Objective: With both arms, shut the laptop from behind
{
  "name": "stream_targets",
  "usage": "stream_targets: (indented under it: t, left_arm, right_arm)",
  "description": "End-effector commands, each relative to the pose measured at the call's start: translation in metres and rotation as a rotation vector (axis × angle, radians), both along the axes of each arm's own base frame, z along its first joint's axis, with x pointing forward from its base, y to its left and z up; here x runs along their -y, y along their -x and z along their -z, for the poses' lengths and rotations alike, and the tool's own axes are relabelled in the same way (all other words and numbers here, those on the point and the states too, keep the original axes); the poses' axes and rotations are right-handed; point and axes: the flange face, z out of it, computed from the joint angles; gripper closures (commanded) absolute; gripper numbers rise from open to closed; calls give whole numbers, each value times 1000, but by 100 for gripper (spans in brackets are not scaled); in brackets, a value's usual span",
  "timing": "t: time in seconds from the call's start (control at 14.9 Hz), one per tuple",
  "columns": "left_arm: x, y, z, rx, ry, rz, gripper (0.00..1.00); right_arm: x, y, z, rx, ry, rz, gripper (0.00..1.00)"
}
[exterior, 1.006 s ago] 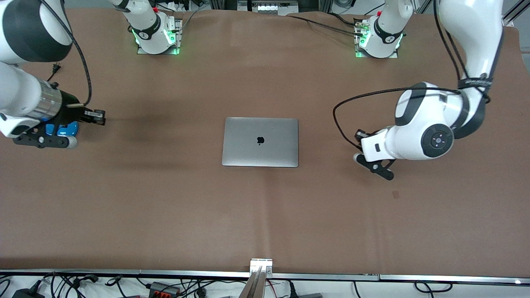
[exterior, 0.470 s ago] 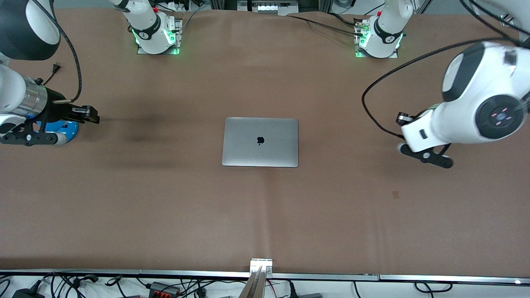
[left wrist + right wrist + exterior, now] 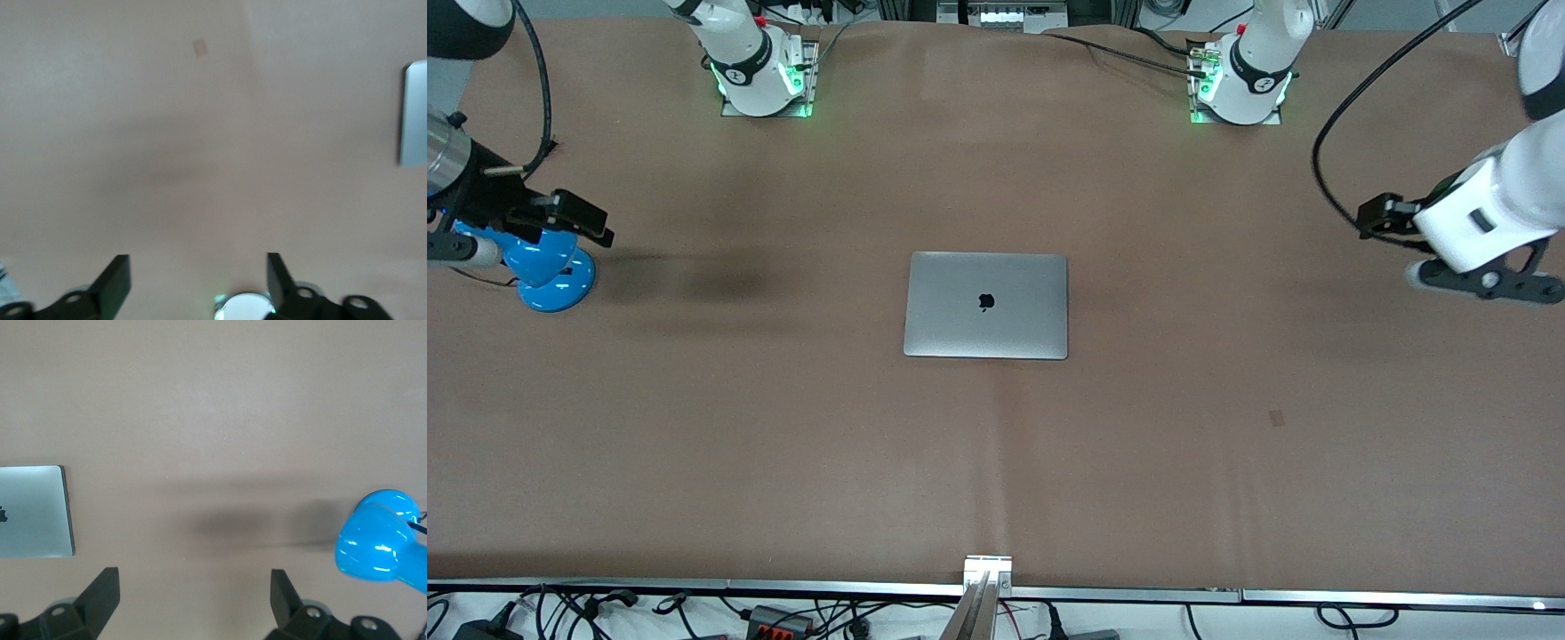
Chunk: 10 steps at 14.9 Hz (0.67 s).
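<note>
- The laptop [image 3: 986,305] lies flat in the middle of the brown tabletop [image 3: 783,444], its lid fully down and the dark logo facing up.
- Nothing touches the laptop; both arms are well apart from it, one toward each end of the tabletop.
- The right claw [image 3: 195,595] is up in the air over the right arm's end of the tabletop, its two black fingers [image 3: 100,595] spread wide with nothing between them. Bare brown surface shows in the gap.
- A glossy blue lamp [image 3: 547,267] stands on the tabletop at that same end, just beside the right claw. In the right wrist view the lamp's rounded blue head [image 3: 379,543] shows near one finger, and the laptop's edge shows near the other.
- The left claw [image 3: 198,280] hangs over the left arm's end of the tabletop, also spread wide and holding nothing.
- In the left wrist view only a thin strip of the laptop's silver edge shows.
- A small darker patch [image 3: 1277,417] marks the tabletop, nearer the front camera than the left claw's end.
</note>
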Motion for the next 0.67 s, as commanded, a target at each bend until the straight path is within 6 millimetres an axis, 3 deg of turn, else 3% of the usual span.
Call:
stream_targets:
  t: [0.0, 0.13, 0.34, 0.6]
  left_arm:
    - [-28, 39, -6, 117, 103, -104, 0]
    - [-29, 52, -28, 223, 98, -101, 0]
    - [-13, 53, -21, 211, 53, -55, 0]
    - [-15, 48, -19, 187, 51, -62, 0]
  right_arm:
    - [-1, 6, 2, 17, 11, -12, 0]
    - [-4, 5, 3, 17, 13, -12, 0]
    - [-6, 3, 6, 10, 7, -21, 0]
    - [-12, 2, 6, 10, 6, -35, 0]
